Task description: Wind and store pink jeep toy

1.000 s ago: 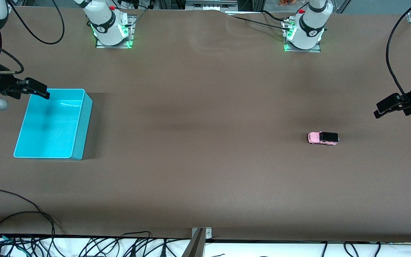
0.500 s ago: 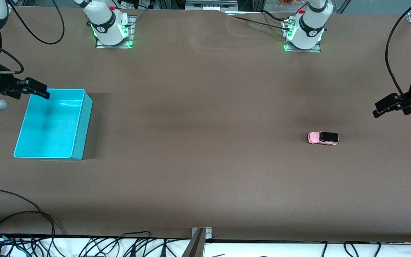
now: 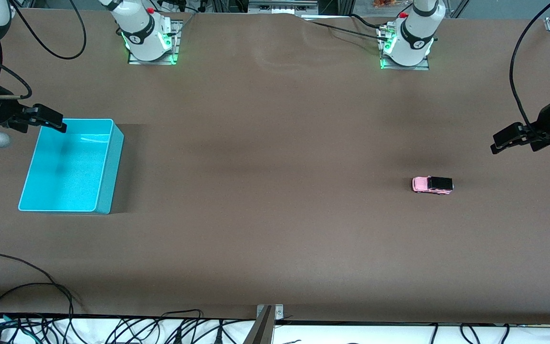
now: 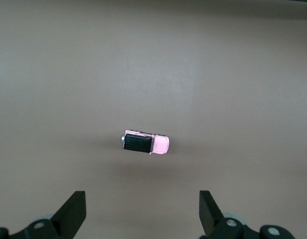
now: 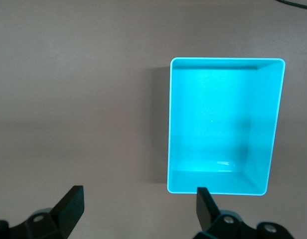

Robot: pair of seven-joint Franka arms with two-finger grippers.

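The pink jeep toy stands on its wheels on the brown table toward the left arm's end; it also shows in the left wrist view. My left gripper hangs open and empty in the air over the table's end, apart from the jeep; in its wrist view the gripper has wide-spread jaws. The teal bin sits empty at the right arm's end and shows in the right wrist view. My right gripper is open and empty over the bin's corner, with its jaws spread in its wrist view.
The two arm bases stand along the table's edge farthest from the front camera. Cables lie along the edge nearest it. Bare brown table lies between the bin and the jeep.
My left gripper has moved a little toward the table's middle and closer to the jeep. The right gripper, jeep and bin have not moved.
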